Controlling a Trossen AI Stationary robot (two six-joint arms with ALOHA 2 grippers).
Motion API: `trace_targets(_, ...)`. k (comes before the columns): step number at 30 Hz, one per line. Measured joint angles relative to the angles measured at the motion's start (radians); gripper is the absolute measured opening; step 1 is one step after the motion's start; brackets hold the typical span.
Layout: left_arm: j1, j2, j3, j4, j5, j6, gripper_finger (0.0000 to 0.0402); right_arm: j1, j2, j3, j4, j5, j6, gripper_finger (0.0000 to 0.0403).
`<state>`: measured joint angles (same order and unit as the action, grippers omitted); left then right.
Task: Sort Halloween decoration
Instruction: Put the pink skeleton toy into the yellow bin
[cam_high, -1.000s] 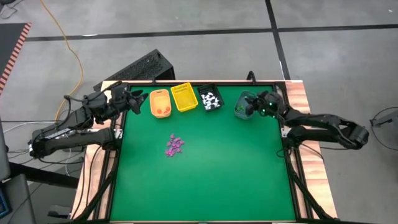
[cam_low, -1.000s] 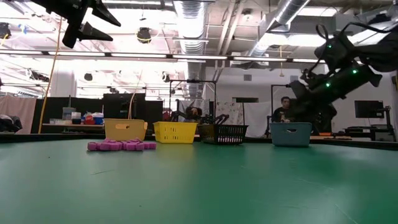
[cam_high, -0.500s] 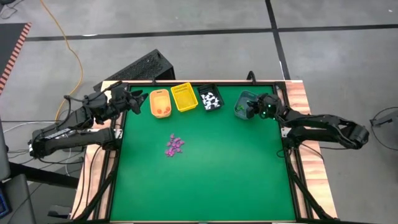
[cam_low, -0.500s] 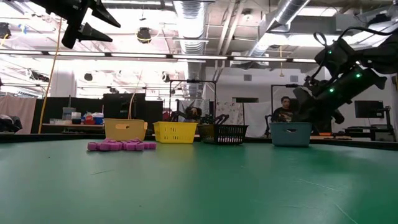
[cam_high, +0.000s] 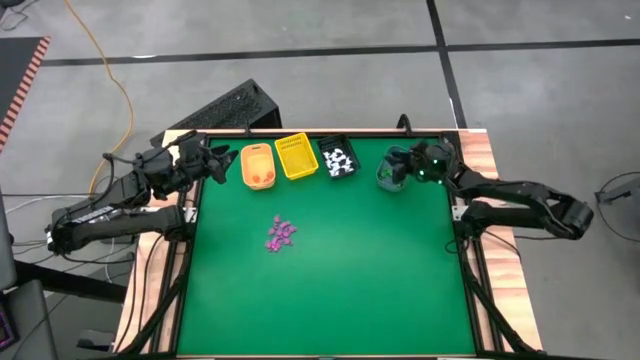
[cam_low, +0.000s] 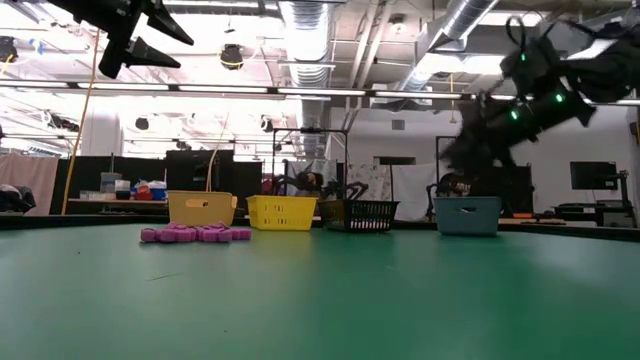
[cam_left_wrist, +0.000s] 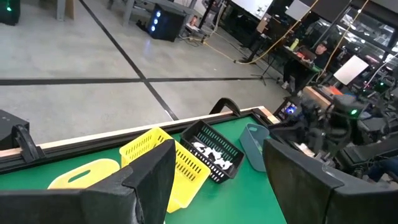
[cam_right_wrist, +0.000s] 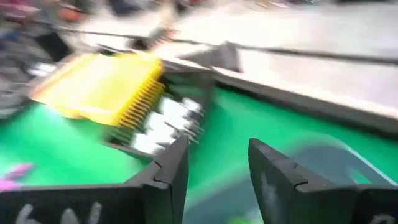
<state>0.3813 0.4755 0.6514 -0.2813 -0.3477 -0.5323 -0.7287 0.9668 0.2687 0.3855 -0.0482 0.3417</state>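
A small heap of purple trinkets lies on the green table; it also shows in the low view. Four bins stand along the far edge: orange, yellow, black with white trinkets, and grey-blue. My right gripper is open and empty, raised over the grey-blue bin; its wrist view is blurred. My left gripper is open and empty, held high at the far left beside the orange bin.
The table's raised frame runs along both sides under the arms. Bare green surface lies near and to the right of the purple heap. Beyond the far edge the low view shows a room with desks and a seated person.
My right gripper has dipped toward the grey-blue bin, then risen above it and swung a little toward the far edge, its view blurred by the motion. The trinkets and bins have stayed put.
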Motion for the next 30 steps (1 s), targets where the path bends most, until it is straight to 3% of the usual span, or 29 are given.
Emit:
trace_targets(4, 0.000, 0.000, 0.000, 0.000, 0.000, 0.007, 0.0232, 0.072, 0.001, 0.090, 0.020, -0.086, -0.042, 0.0165)
trace_targets(8, 0.000, 0.000, 0.000, 0.000, 0.000, 0.015, 0.0232, 0.216, 0.003, 0.172, 0.013, -0.085, -0.139, 0.0165)
trace_targets(17, 0.000, 0.000, 0.000, 0.002, 0.000, 0.041, 0.0232, 0.519, 0.027, 0.236, 0.015, 0.129, -0.260, 0.0166)
trace_targets(26, 0.000, 0.000, 0.000, 0.002, 0.000, 0.042, 0.0232, 0.627, 0.283, 0.242, 0.139, 0.152, -0.185, 0.0166)
trace_targets(30, 0.000, 0.000, 0.000, 0.002, 0.001, 0.041, 0.0232, 0.654, 0.424, 0.305, 0.200, 0.148, -0.202, 0.0166)
